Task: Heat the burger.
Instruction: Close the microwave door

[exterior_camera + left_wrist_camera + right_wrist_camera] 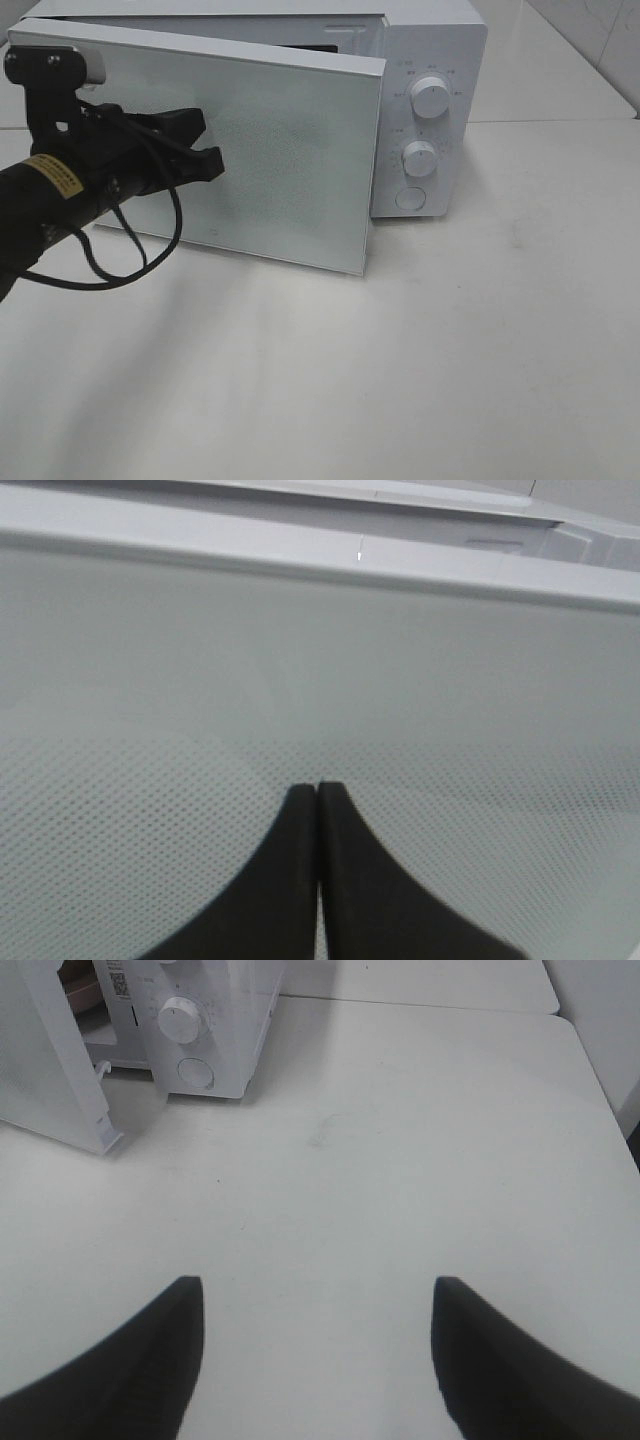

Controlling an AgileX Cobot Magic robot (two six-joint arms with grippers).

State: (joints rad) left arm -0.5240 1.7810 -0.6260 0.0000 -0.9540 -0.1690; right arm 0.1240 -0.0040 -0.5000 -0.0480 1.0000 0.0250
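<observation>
A white microwave (440, 50) stands at the back of the table, its door (290, 150) swung partly open towards me. My left gripper (212, 145) is shut with nothing in it, its tips (318, 792) pointed close at the door's dotted outer face (320, 680). The burger is hidden behind the door in the high view. Only a brown and pink sliver (78, 982) shows in the cavity past the door's edge (100, 1120). My right gripper (318, 1295) hangs open and empty over bare table, well apart from the microwave (215, 1020).
Two round knobs (430, 97) (420, 158) and a round button (410, 197) sit on the microwave's right-hand panel. The white table (400, 380) runs wide in front and to the right. A tiled wall (600, 40) rises at the back right.
</observation>
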